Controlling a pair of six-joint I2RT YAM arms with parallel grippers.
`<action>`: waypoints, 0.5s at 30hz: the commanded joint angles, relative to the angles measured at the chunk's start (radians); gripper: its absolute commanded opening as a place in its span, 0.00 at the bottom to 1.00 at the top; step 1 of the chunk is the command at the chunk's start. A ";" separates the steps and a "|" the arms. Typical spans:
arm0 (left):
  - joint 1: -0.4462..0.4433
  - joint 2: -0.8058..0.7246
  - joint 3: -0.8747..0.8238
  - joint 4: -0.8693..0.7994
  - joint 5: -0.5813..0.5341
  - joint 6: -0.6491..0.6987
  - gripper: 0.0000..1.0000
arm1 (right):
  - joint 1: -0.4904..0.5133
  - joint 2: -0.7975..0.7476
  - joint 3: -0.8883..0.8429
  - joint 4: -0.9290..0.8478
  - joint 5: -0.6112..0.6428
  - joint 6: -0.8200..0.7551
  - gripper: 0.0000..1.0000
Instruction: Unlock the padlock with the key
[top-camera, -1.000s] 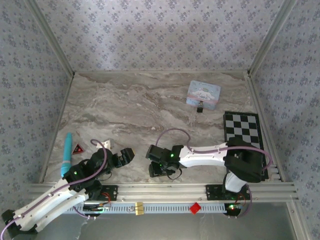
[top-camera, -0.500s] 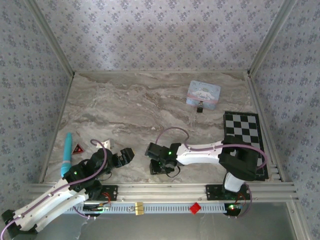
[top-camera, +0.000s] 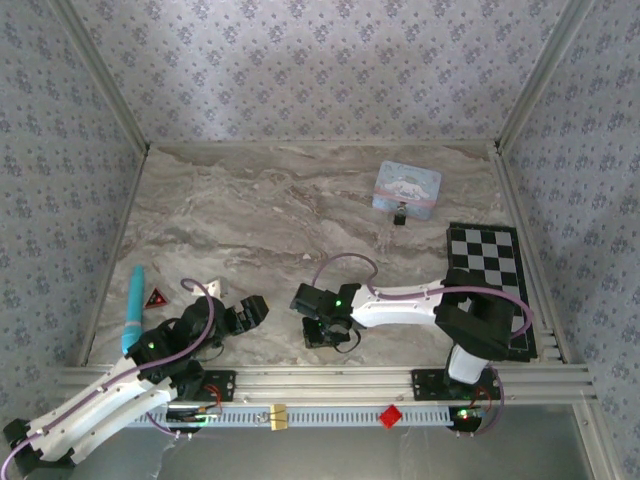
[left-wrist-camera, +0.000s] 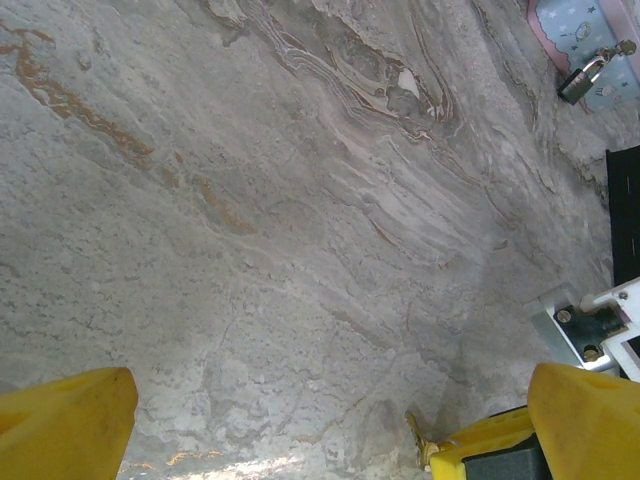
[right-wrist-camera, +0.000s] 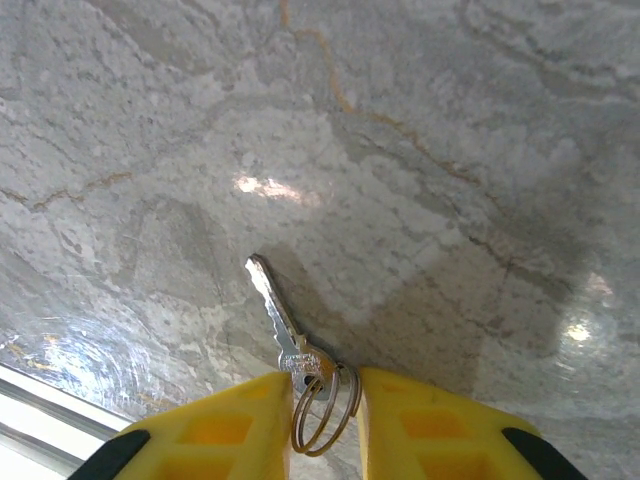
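Observation:
The silver key (right-wrist-camera: 285, 325) lies flat on the marble near the table's front edge, with a wire ring (right-wrist-camera: 325, 410) through its head. My right gripper (right-wrist-camera: 325, 400) (top-camera: 325, 335) is down over it. Its yellow fingers (right-wrist-camera: 215, 435) are closing on either side of the key's head and ring, not yet gripping them. The tiny dark padlock (top-camera: 399, 215) (left-wrist-camera: 580, 80) hangs at the front of the pale blue tin (top-camera: 407, 187) far back right. My left gripper (top-camera: 255, 308) (left-wrist-camera: 330, 430) stands open over bare marble at the front left, with nothing between its fingers.
A black-and-white checkerboard (top-camera: 485, 270) lies along the right side. A teal tool (top-camera: 133, 305), a red triangle (top-camera: 155, 298) and a small white piece (top-camera: 213, 288) sit at the front left. Metal rails (top-camera: 320, 380) edge the table's front.
The right gripper's jaws have narrowed from about half open to about a quarter open around the key's head and ring, and the wrist has shifted slightly. The left arm has not moved.

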 joint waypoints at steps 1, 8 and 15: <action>-0.005 0.007 -0.001 0.003 -0.016 0.008 1.00 | 0.000 0.005 0.018 -0.003 0.031 -0.014 0.23; -0.006 0.015 -0.001 0.005 -0.017 0.011 1.00 | -0.010 -0.010 0.001 0.017 0.045 -0.014 0.21; -0.004 0.015 -0.003 0.003 -0.016 0.011 1.00 | -0.022 -0.017 -0.007 0.023 0.065 -0.015 0.17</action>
